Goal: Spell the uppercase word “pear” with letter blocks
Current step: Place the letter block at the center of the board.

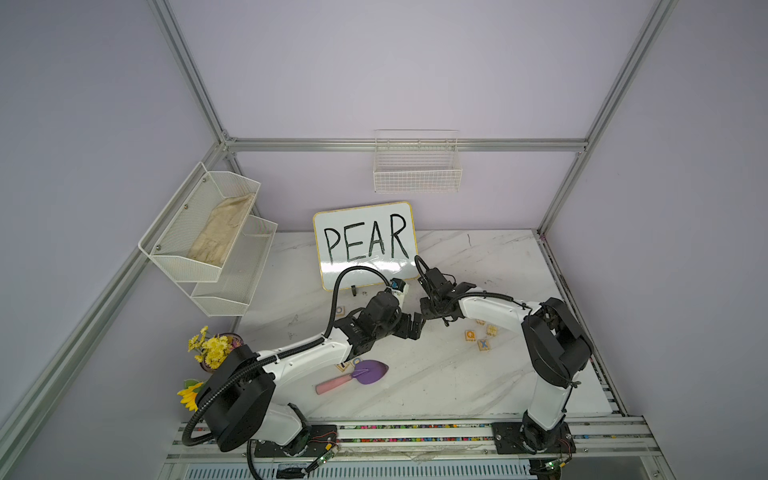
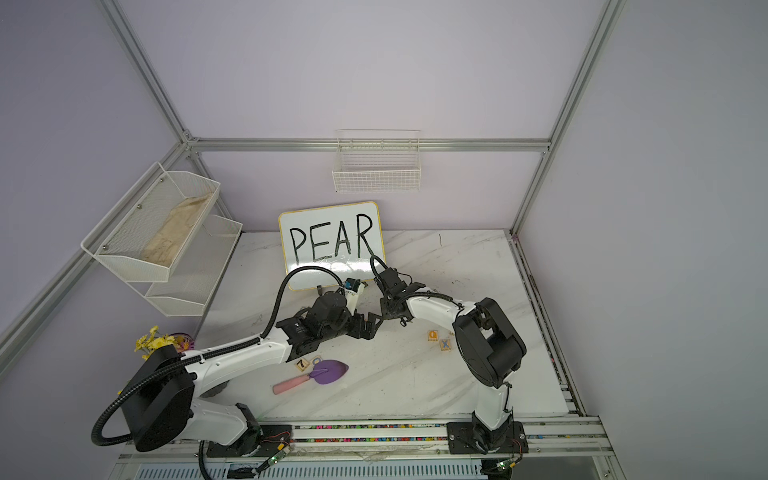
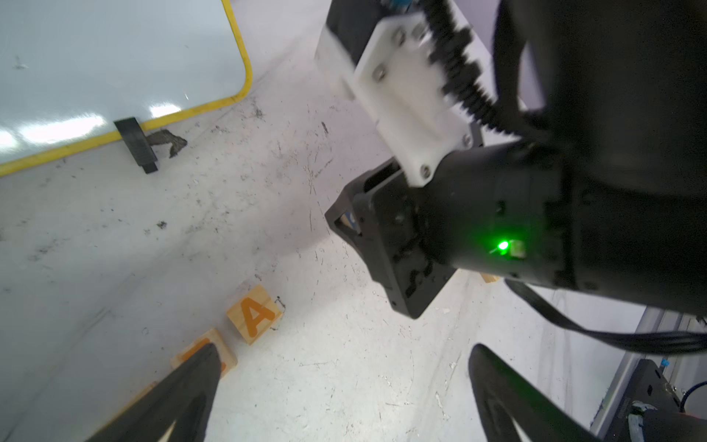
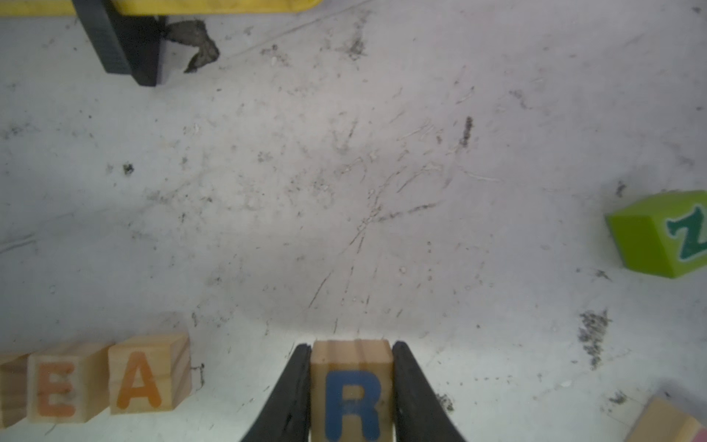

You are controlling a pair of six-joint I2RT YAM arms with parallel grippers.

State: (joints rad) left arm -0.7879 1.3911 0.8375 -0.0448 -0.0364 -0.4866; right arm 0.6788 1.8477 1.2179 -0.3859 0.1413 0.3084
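Observation:
In the right wrist view my right gripper [image 4: 352, 346] is shut on the wooden block with the blue R [image 4: 352, 390], one finger on each side. The orange A block [image 4: 147, 379] and orange E block [image 4: 61, 386] stand in a touching row, about a block's width from the R. A further block [image 4: 9, 386] is cut off at the frame edge, its letter hidden. In the left wrist view my left gripper [image 3: 343, 350] is open over bare table, one finger covering part of the E block [image 3: 225, 358] beside the A block [image 3: 254, 313]. Both grippers [image 1: 411, 326] [image 1: 428, 311] meet below the whiteboard.
The whiteboard [image 1: 365, 245] with PEAR leans at the back on a black foot [image 4: 122, 42]. A green Z block [image 4: 665, 233] lies near the right gripper. Q [image 1: 470, 335] and X [image 1: 483, 344] blocks lie to the right, and a purple shovel [image 1: 357, 374] in front.

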